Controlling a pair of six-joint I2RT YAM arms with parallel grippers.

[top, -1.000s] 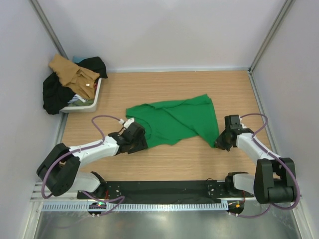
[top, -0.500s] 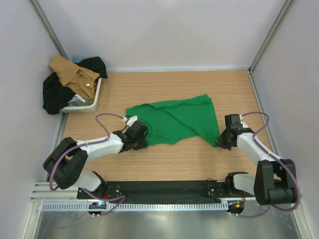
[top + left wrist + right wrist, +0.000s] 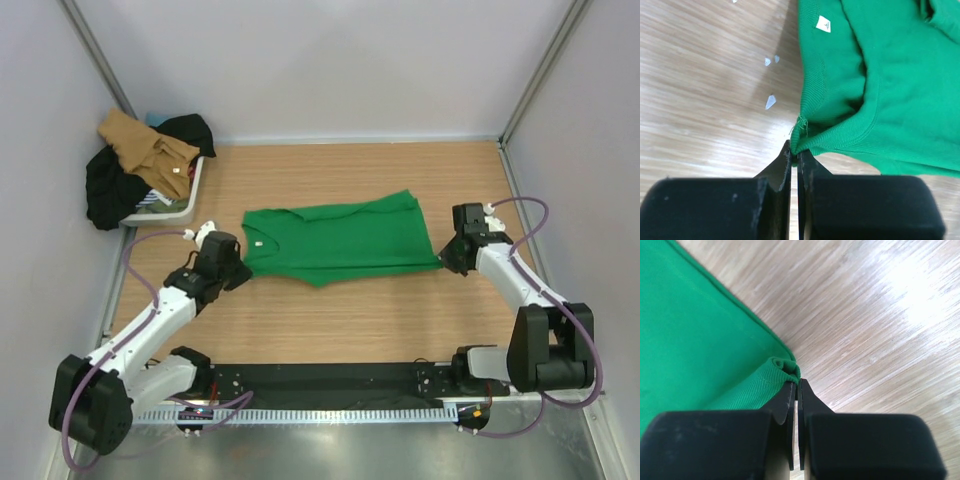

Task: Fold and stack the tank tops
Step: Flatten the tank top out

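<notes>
The bright green tank top (image 3: 335, 243) lies stretched flat across the middle of the wooden table, its white neck label (image 3: 823, 23) facing up. My left gripper (image 3: 238, 266) is shut on the garment's left edge, pinching ribbed green cloth (image 3: 805, 135) at its tips (image 3: 795, 156). My right gripper (image 3: 445, 258) is shut on the right corner, a small fold of green cloth (image 3: 782, 365) caught at its tips (image 3: 796, 384). The tan tank top (image 3: 145, 145) lies crumpled on top of the pile in the tray at the back left.
A white tray (image 3: 185, 205) at the back left holds black clothing (image 3: 110, 190) under the tan garment. Grey walls enclose the table on three sides. A black rail (image 3: 320, 380) runs along the near edge between the arm bases.
The left gripper shut on the green top's left edge and pulled it left. The right gripper drew its corner right and back. The garment went from bunched and angled to stretched flat.
</notes>
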